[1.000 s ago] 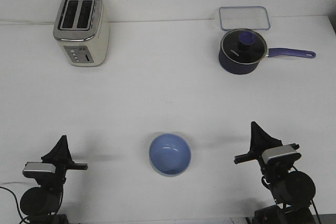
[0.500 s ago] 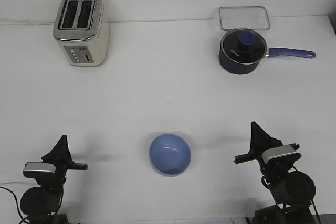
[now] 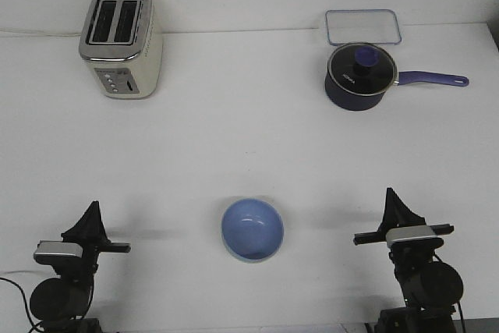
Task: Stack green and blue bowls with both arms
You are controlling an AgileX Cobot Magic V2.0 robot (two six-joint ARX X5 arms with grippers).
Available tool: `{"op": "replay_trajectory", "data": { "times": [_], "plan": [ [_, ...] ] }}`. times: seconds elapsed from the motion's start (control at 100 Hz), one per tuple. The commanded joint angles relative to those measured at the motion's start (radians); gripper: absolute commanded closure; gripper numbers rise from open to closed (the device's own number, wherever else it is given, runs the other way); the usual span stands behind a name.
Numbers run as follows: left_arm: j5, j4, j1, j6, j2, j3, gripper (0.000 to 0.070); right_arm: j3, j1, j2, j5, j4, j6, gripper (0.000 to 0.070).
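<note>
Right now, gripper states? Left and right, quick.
Left gripper: shut, holding nothing.
Right gripper: shut, holding nothing; blue bowl sits untouched between them.

Blue bowl (image 3: 253, 229): we see a smooth, softly glossy surface, like plastic or glazed ceramic.
Toaster (image 3: 122, 42): we note brushed metal on top, cream glossy sides.
Pot (image 3: 359, 77): dark glossy enamel, we think; clear glass lid.
Container (image 3: 363, 26): transparent plastic.
Table (image 3: 234, 146): we see matt white.
</note>
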Motion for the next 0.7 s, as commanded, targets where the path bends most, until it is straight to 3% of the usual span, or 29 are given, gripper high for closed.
{"op": "replay_trajectory", "data": {
  "times": [0.0,0.09,0.23,0.69],
  "plan": [
    [0.000,0.012,-0.002,0.002,0.000,-0.019,0.0685,-0.048,-0.017,-0.029,-0.040,0.009,-0.091,0.0700],
    [0.000,0.012,-0.002,0.001,0.000,-0.019,0.0685,-0.118,-0.045,-0.079,-0.084,0.010,-0.132,0.0700],
    [0.000,0.012,-0.002,0.001,0.000,-0.019,0.0685,-0.196,-0.068,-0.087,-0.082,0.056,-0.163,0.0700],
    [0.000,0.012,-0.002,0.001,0.000,-0.019,0.0685,-0.195,-0.080,-0.087,-0.039,0.069,-0.172,0.0700]
  ]
}}
